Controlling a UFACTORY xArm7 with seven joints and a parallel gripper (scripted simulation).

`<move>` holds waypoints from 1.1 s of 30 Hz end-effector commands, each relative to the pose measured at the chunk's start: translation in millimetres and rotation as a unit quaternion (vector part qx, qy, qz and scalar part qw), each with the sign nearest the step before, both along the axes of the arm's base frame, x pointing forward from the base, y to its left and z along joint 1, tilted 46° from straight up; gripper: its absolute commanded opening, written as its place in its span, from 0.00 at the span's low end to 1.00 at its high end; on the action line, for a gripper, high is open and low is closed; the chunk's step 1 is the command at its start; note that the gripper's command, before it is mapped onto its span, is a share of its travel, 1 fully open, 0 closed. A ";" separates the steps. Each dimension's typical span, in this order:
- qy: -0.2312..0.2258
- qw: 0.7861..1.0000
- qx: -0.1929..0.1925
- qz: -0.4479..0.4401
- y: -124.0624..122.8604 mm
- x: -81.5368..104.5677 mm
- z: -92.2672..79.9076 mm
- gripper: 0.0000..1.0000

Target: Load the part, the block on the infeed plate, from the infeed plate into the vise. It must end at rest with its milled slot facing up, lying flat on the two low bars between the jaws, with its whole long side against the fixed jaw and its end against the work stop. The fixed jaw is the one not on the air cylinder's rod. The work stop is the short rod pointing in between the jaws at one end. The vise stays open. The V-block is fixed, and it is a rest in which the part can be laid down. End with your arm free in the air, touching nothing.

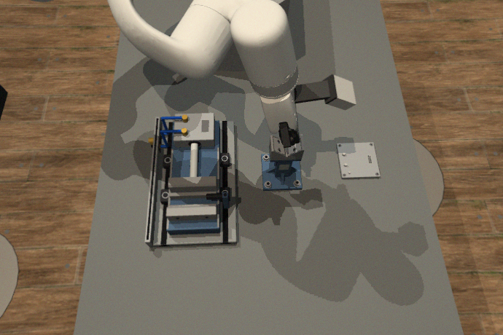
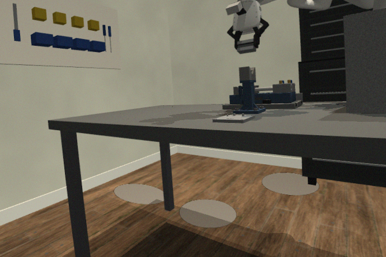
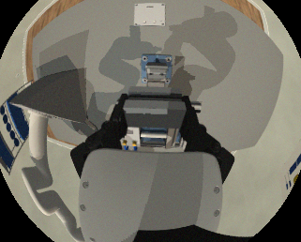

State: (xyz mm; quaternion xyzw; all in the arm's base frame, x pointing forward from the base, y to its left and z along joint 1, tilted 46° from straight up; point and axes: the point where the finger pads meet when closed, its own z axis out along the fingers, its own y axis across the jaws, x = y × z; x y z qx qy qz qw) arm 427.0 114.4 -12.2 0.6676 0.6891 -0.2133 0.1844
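Observation:
My gripper (image 2: 246, 44) is shut on the part (image 2: 246, 47), a grey block, and holds it high in the air above the V-block (image 2: 246, 74). In the overhead view the gripper (image 1: 286, 151) hangs over the V-block's blue base (image 1: 281, 175). In the wrist view the part (image 3: 151, 113) sits between my dark fingers, with the V-block (image 3: 156, 68) beyond it. The vise (image 1: 192, 180) stands to the left on its base, jaws apart, with the air cylinder (image 1: 193, 153) at the far end and the work stop (image 1: 214, 196) on its right side. The infeed plate (image 1: 358, 159) lies bare to the right. I cannot tell which way the slot faces.
A grey box (image 1: 340, 91) on a dark bracket is mounted on my arm's wrist. A tall dark cabinet (image 2: 325, 51) and a grey block (image 2: 365, 61) stand at the table's far side. Blue tubes with yellow fittings (image 1: 173, 125) are at the vise's far left corner.

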 end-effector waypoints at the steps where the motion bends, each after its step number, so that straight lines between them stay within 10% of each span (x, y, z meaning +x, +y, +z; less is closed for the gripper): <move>1: -0.001 1.000 0.028 0.001 1.8 0.8 1.4 0.00; 33: 0.002 0.981 0.194 -0.007 -1.8 0.9 2.6 0.00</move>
